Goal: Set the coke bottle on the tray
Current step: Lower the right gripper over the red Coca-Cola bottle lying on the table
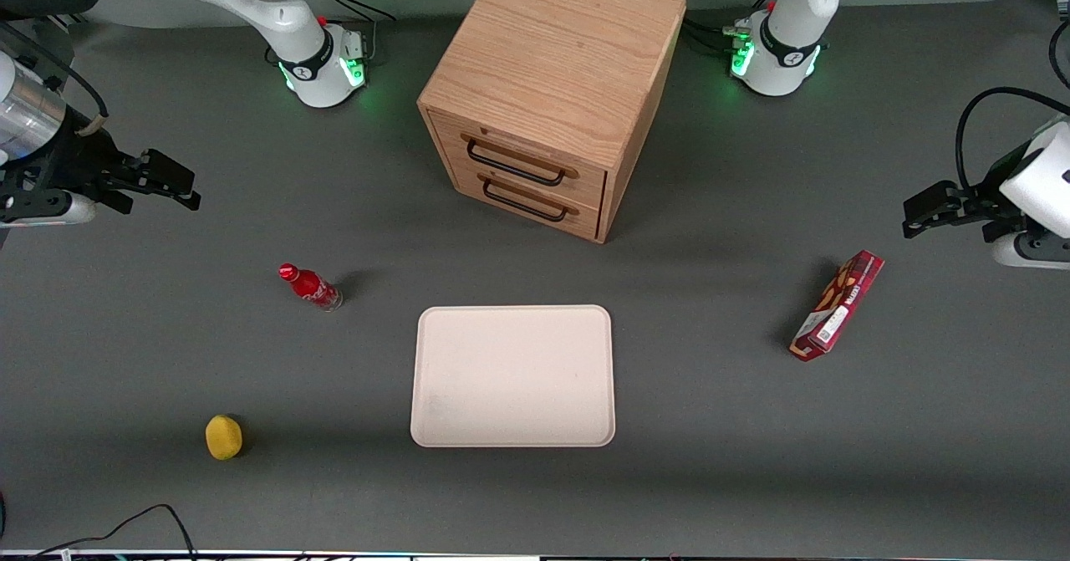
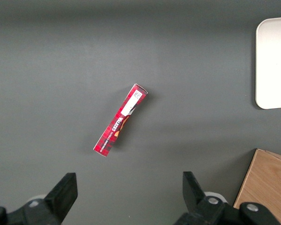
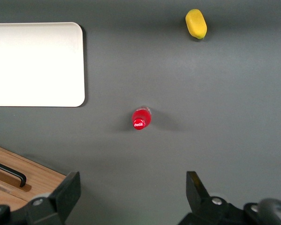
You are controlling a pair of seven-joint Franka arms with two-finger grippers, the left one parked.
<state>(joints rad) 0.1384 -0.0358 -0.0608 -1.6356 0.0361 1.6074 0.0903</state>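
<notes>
The coke bottle (image 1: 310, 287) is a small slim red bottle with a red cap, standing upright on the grey table beside the tray, toward the working arm's end. In the right wrist view I look down on its red cap (image 3: 141, 119). The cream-beige tray (image 1: 513, 375) lies flat near the front middle of the table, with nothing on it; it also shows in the right wrist view (image 3: 35, 64). My right gripper (image 1: 171, 183) hovers high at the working arm's end, farther from the front camera than the bottle. It is open and empty, fingers (image 3: 69, 190) wide apart.
A wooden two-drawer cabinet (image 1: 547, 93) stands farther back than the tray. A yellow lemon-like object (image 1: 223, 436) lies near the front edge. A flat red snack box (image 1: 838, 305) lies toward the parked arm's end.
</notes>
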